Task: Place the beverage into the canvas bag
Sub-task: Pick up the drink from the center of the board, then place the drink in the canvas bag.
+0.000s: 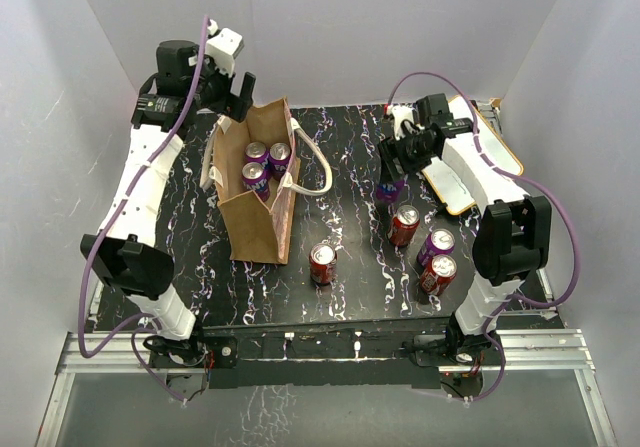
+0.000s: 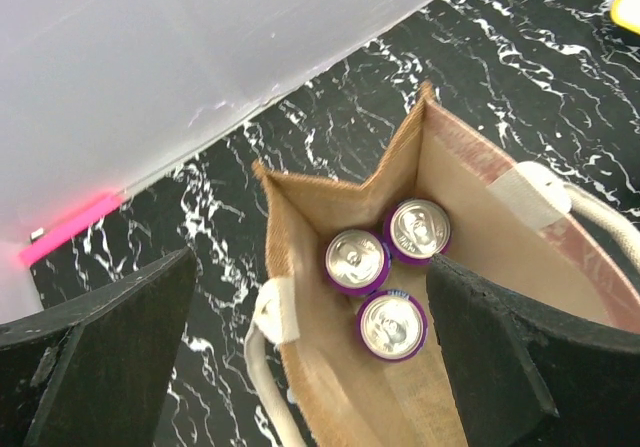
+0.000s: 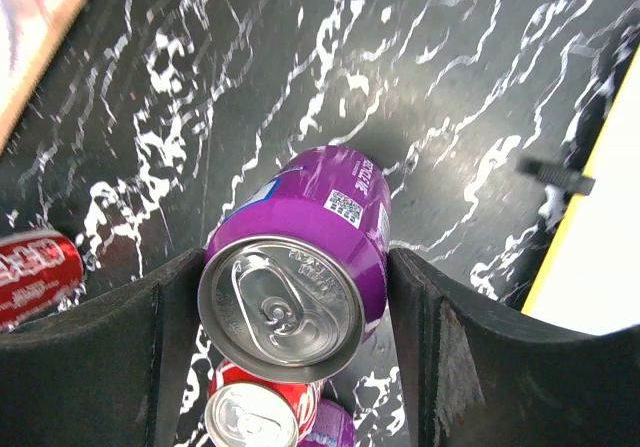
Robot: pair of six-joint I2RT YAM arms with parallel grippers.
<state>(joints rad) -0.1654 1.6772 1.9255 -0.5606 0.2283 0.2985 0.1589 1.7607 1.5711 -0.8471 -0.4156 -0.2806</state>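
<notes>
The brown canvas bag (image 1: 262, 207) stands open at centre-left with cream handles (image 1: 318, 167). Three purple cans (image 1: 257, 154) stand inside it; the left wrist view shows them (image 2: 392, 326) from above inside the bag (image 2: 480, 217). My left gripper (image 1: 228, 95) is open and empty, hovering over the bag's far end (image 2: 310, 267). My right gripper (image 1: 393, 172) is shut on a purple beverage can (image 1: 388, 190) right of the bag. In the right wrist view the can (image 3: 300, 257) sits tilted between both fingers (image 3: 295, 287), above the table.
A red can (image 1: 322, 263) stands just right of the bag's near end. A red can (image 1: 404, 224), a purple can (image 1: 436, 247) and another red can (image 1: 438, 274) stand at the right. A white tray with a yellow rim (image 1: 445, 195) lies under the right arm. White walls surround the table.
</notes>
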